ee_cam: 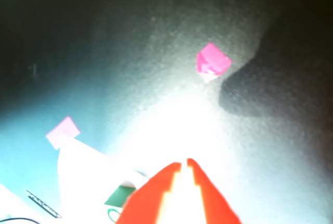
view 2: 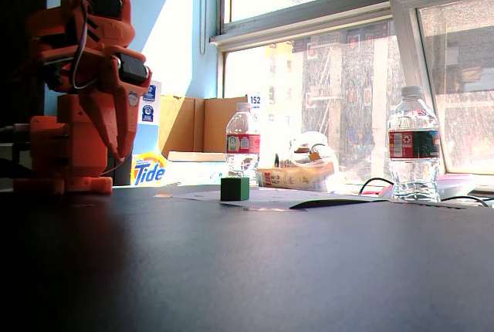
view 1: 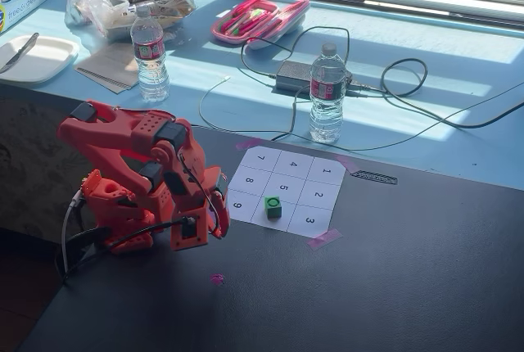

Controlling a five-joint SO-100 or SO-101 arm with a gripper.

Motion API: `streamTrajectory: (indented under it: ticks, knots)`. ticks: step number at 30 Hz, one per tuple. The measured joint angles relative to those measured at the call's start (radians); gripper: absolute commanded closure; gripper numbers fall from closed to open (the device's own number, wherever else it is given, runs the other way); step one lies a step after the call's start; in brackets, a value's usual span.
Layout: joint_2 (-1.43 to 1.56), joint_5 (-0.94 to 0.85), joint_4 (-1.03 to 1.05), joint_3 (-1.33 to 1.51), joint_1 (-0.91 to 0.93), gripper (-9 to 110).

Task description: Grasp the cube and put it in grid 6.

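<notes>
The little green cube [view 1: 273,206] sits on the white number sheet [view 1: 286,190] in the middle of a fixed view, on the square marked 6. The red arm is folded at the left. Its gripper [ee_cam: 184,162] is pinched almost shut, holding nothing.

cube [view 1: 273,206] sat on numbered sheet [view 1: 286,190], on cell in bottom row between cells 9 and 3 in a fixed view. arm [view 1: 139,176] stood left of sheet, folded, well apart from cube. one bottle [view 1: 327,94] stood behind sheet, another bottle [view 1: 151,56] farther left behind arm. cables [view 1: 393,82] lay behind sheet beside nearer bottle.
</notes>
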Motion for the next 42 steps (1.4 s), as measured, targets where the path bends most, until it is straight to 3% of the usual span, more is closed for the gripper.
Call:
streamTrajectory:
  ticks: [42]
  knots:
    - [0.264,0.052,-0.337,0.390,-0.058,101]
